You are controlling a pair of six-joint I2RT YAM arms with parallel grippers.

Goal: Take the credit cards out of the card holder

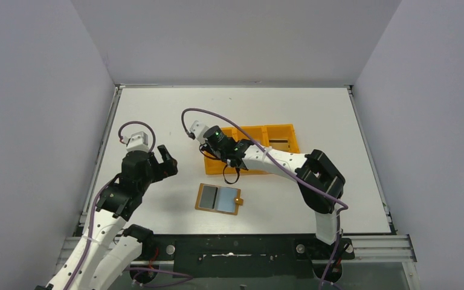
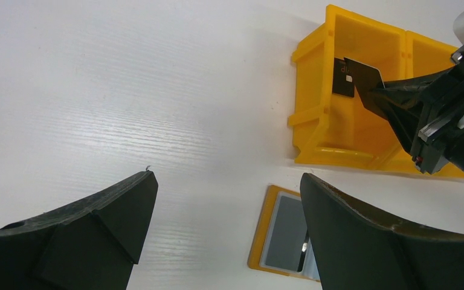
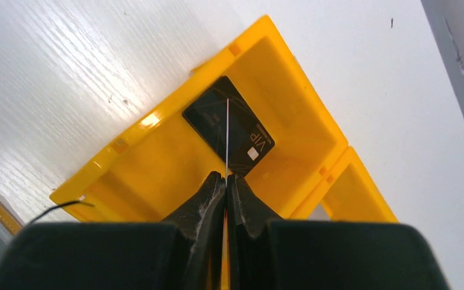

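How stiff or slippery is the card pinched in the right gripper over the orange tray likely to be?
Probably stiff: the card juts straight from the shut right gripper without sagging. Likely very light, since edge-on it is only a hairline. Its smooth faces could slip, as the grip holds just one edge.

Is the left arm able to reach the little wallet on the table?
Probably yes. The left pincer is open, the card holder lies flat nearby with bare table between, and the right pincer is over the orange tray.

Glossy orange plastic tray (image 3: 151, 172)
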